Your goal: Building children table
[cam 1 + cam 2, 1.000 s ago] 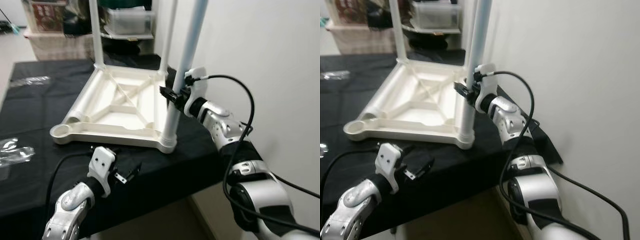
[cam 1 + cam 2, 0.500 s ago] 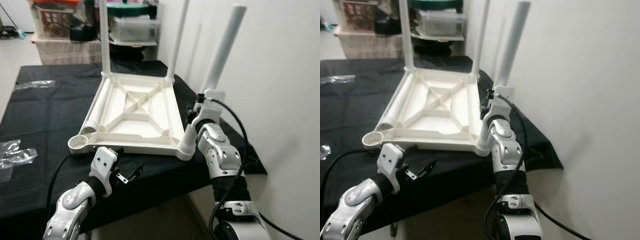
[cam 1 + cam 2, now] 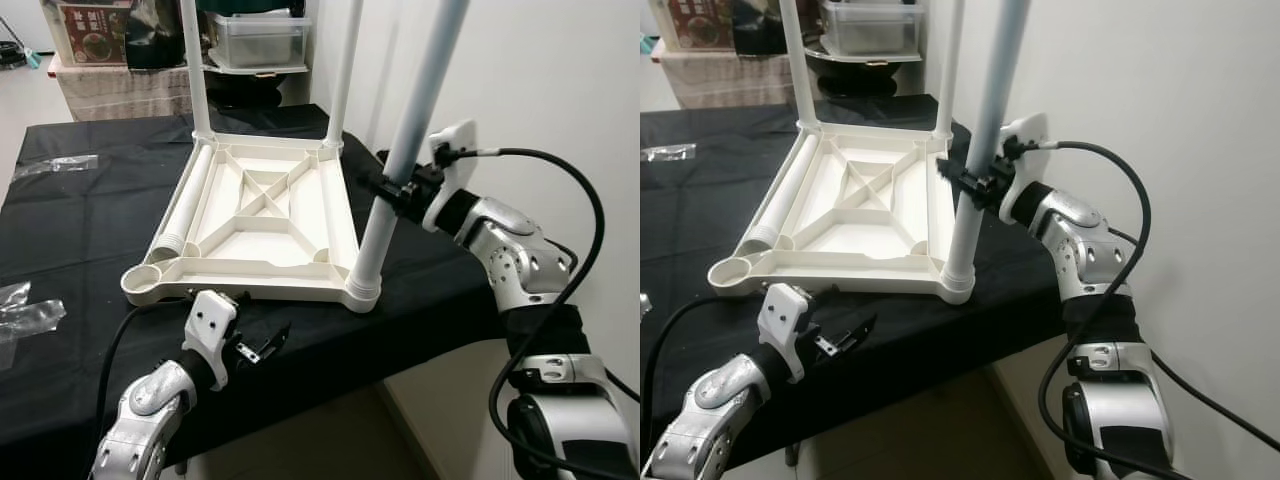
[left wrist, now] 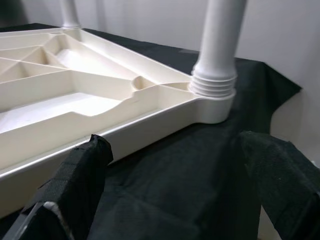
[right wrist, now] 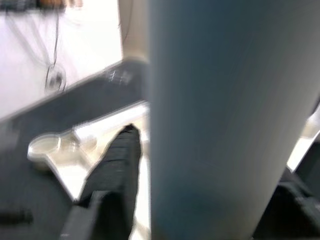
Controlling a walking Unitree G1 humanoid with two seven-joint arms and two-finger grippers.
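A white plastic children's table top [image 3: 300,215] lies upside down on a black cloth. Two white legs [image 3: 195,70] stand in its far corners. A third leg [image 3: 420,110] stands in the near right corner socket, and my right gripper [image 3: 388,190] is shut around it from the right, about halfway up. In the right wrist view this leg [image 5: 225,120] sits close between the fingers [image 5: 115,170]. The near left socket [image 3: 146,279] holds no leg. My left gripper [image 3: 255,345] hovers open at the cloth's front edge, facing the leg's base [image 4: 215,75].
Clear plastic bags [image 3: 25,315] lie on the cloth at the left. A white wall [image 3: 540,80] rises close on the right. Behind the table stand shelves with storage bins [image 3: 250,35]. The cloth's front edge [image 3: 330,350] drops off just past the left gripper.
The camera has shifted. My right arm has swung from below the near right leg out to its right side, holding it higher up. The left gripper stays where it was.
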